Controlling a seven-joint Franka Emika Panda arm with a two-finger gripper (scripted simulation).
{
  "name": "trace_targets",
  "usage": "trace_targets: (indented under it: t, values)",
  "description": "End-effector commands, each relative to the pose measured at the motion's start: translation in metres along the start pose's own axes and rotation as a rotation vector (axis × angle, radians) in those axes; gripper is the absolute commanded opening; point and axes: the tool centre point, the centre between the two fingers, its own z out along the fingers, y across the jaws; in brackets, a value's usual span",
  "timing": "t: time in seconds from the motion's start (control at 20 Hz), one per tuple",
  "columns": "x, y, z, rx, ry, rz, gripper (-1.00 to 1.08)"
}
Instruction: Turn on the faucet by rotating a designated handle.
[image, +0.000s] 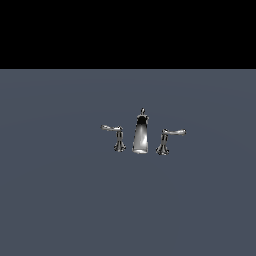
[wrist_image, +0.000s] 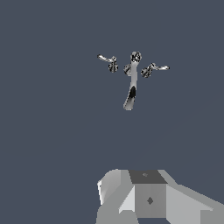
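Note:
The chrome faucet stands on the grey floor, with its tall tapered spout (image: 141, 134) in the middle. The handle (image: 165, 142) with the flared, leaning base is at the exterior view's right of the spout, its lever pointing to that view's right. The smaller handle (image: 118, 138) is at the left, lever pointing left. In the wrist view the spout (wrist_image: 132, 83), the handle (wrist_image: 151, 69) and the smaller handle (wrist_image: 111, 62) lie well away from my gripper (wrist_image: 146, 192). Only grey blocks of the gripper show, and its jaws are not readable. The arm is out of the exterior view.
A flat grey-blue floor (image: 60, 200) surrounds the faucet on all sides. A black background fills the upper part of the exterior view.

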Motion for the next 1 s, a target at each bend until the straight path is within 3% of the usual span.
trace_targets:
  t: [0.0,0.5,0.95]
  values:
    - [0.0,0.0,0.0,0.0,0.0,0.0,-1.0]
    - [0.015,-0.003,0.016,0.001,0.0,0.07,-1.0]
    - [0.054,-0.006,0.059,0.005,0.0,0.253,-1.0]
